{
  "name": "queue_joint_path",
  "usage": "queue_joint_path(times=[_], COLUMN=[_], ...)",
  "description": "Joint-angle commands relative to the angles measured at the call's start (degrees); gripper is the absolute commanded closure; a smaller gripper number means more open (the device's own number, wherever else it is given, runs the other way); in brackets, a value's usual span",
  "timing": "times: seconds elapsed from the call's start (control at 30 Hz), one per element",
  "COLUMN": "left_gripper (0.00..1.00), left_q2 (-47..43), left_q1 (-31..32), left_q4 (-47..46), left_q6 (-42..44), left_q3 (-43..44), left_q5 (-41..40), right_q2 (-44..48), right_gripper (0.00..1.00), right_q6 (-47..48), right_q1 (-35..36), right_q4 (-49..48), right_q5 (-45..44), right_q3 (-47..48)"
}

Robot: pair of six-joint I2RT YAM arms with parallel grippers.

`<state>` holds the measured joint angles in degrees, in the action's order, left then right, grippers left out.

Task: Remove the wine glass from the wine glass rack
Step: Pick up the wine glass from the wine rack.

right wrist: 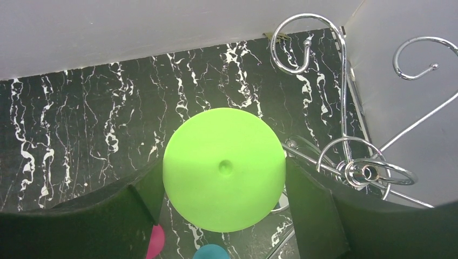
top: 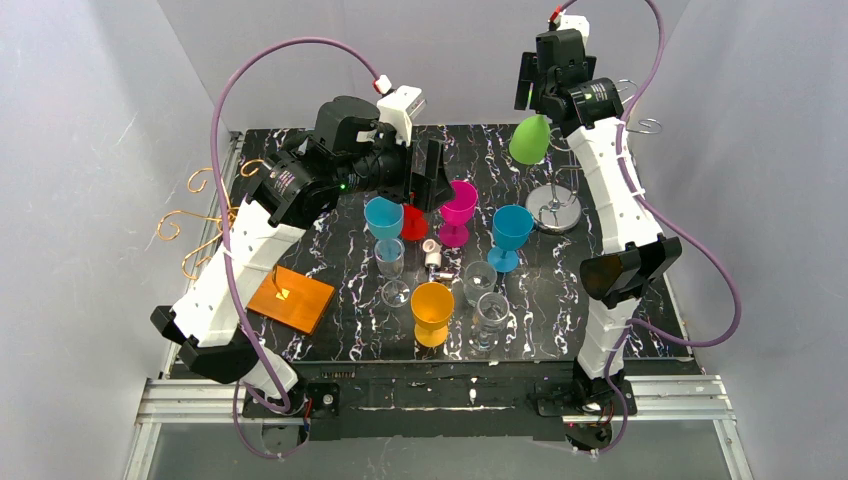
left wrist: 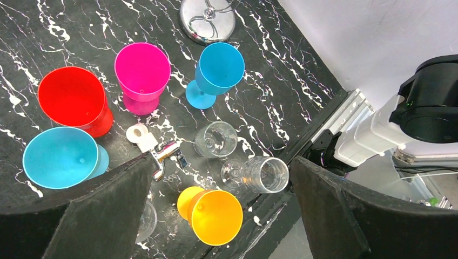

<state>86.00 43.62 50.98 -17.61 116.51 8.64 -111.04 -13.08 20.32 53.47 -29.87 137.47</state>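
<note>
Right gripper (right wrist: 224, 178) is high over the far right of the table (top: 350, 325), and the green wine glass (top: 530, 138) is in it. The glass hangs bowl-down in the air, foot uppermost. From the right wrist, the round green foot fills the gap, with a finger (right wrist: 124, 216) against each side of it. That's a grip on the glass.

The chrome wine glass rack (top: 553, 210) stands just right of the glass, its round base on the marble and its curled hooks (right wrist: 302, 46) rising beside the foot. One chrome loop passes behind the foot's right edge, and I can't tell if the glass is clear of the hooks.

Over to the left gripper (left wrist: 221, 162). It hovers above the middle of the table with its jaws spread wide and nothing between them.

Below it is a crowd of cups. A red glass (left wrist: 73, 100) and a pink glass (left wrist: 142, 73) stand on the far side. One blue glass (left wrist: 219, 70) is near the rack's base, and another (left wrist: 59, 156) is at the left. An orange glass (left wrist: 216, 216) sits nearest, with clear glasses (left wrist: 216, 139) between them.

A gold rack (top: 200, 225) stands at the table's left edge, and an orange square (top: 291, 297) lies flat just beside it.
</note>
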Motion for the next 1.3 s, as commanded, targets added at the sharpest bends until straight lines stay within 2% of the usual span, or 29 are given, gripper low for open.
queue_joint_path(times=[0.0, 0.77, 1.0, 1.1, 1.27], left_gripper=[0.02, 0.02, 0.02, 0.02, 0.02], left_q2=[-0.2, 0.1, 0.7, 0.7, 1.3], left_q1=[-0.3, -0.5, -0.6, -0.6, -0.6], left_q4=[-0.2, 0.1, 0.1, 0.1, -0.4], left_q6=[0.1, 0.3, 0.4, 0.4, -0.2], left_q3=[2.1, 2.8, 3.2, 3.2, 3.3], left_q5=[0.7, 0.4, 0.7, 0.7, 1.8], right_q2=[2.7, 2.6, 3.0, 3.2, 7.2], right_gripper=[0.33, 0.34, 0.35, 0.35, 0.35], right_q6=[0.1, -1.9, -1.4, -1.5, -2.7], right_q1=[-0.3, -0.7, -0.9, -1.7, -2.4], right_q4=[-4.5, -8.2, -10.0, -8.4, -7.2], right_q5=[-1.9, 3.0, 0.4, -3.8, -3.4], right_q3=[1.6, 0.8, -0.4, -0.2, -4.0])
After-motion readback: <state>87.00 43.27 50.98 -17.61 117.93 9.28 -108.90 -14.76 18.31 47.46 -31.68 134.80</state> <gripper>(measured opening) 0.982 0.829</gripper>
